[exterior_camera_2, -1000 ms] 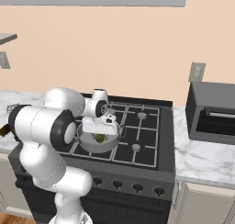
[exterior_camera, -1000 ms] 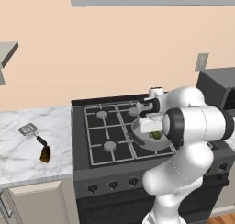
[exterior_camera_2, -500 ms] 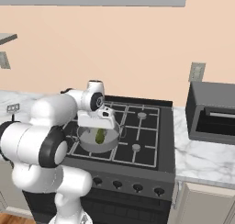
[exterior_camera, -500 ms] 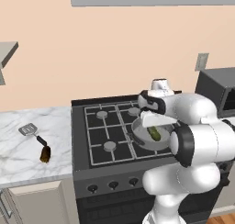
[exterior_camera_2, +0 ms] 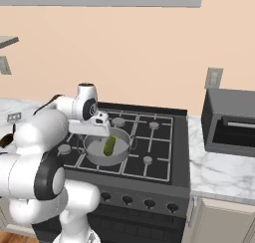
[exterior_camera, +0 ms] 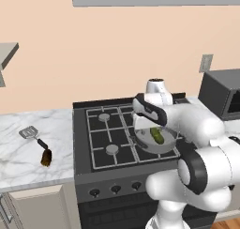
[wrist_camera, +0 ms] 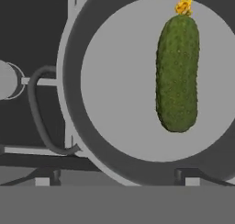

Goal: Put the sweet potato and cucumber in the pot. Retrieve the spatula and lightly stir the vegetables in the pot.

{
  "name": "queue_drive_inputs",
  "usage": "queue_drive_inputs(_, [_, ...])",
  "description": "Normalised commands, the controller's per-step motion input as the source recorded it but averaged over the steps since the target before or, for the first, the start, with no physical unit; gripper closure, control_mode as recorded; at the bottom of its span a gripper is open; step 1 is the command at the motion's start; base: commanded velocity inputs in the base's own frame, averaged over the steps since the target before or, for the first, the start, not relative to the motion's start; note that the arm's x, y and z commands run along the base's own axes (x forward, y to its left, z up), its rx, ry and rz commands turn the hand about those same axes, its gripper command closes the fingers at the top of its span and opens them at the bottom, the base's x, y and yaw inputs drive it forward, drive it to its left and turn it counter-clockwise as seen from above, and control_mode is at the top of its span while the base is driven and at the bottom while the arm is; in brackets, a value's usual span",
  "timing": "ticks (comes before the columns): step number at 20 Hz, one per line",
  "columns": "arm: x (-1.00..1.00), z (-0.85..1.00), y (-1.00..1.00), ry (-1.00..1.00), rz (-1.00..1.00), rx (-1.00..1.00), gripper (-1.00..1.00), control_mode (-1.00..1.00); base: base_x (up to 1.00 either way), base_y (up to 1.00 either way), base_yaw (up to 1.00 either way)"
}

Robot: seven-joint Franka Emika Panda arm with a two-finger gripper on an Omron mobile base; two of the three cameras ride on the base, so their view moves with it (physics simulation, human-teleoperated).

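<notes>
Currently the cucumber lies flat on the floor of the pot, close to the middle, with its yellow flower end pointing toward the rim. The pot sits on a front burner of the stove. The gripper hangs just above the pot with its jaws spread wide and nothing between them; the cucumber is free of it. The sweet potato appears to be the dark brown lump on the marble counter well apart from the stove, just beside the black handle of the spatula, though it is small and partly hard to separate from the handle end in the left base view. Judgement: one vegetable is in, the sweet potato is next. It should be firm, fairly dense and rough-skinned, so it will not crush or slip much; take it across its short middle, jaws square to its long axis. Risk: the spatula handle lies so close that a finger may catch it. The spatula is light, stiff and thin; grip the handle at mid-length, clear of the slotted head.
</notes>
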Motion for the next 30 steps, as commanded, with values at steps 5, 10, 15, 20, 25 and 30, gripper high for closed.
queue_drive_inputs(5, [-0.14, 0.07, 0.69, -0.13, 0.0, 0.04, -1.0, -1.0, 0.0, 0.0, 0.0])
queue_drive_inputs(10, [-0.41, 0.17, 0.7, -0.12, 0.01, 0.01, -1.0, -1.0, 0.0, 0.0, 0.0])
queue_drive_inputs(15, [-0.28, 0.14, 0.95, -0.12, 0.0, 0.0, -1.0, -1.0, 0.0, 0.0, 0.0])
queue_drive_inputs(20, [-0.34, 0.22, 0.86, -0.16, 0.0, 0.0, -1.0, -1.0, 0.0, 0.0, 0.0])
queue_drive_inputs(25, [-0.12, 0.26, 1.0, -0.07, 0.0, 0.0, -1.0, -1.0, 0.0, 0.0, 0.0])
queue_drive_inputs(30, [0.0, 0.04, 1.0, 0.0, 0.0, 0.0, -1.0, -1.0, 0.0, 0.0, 0.0])
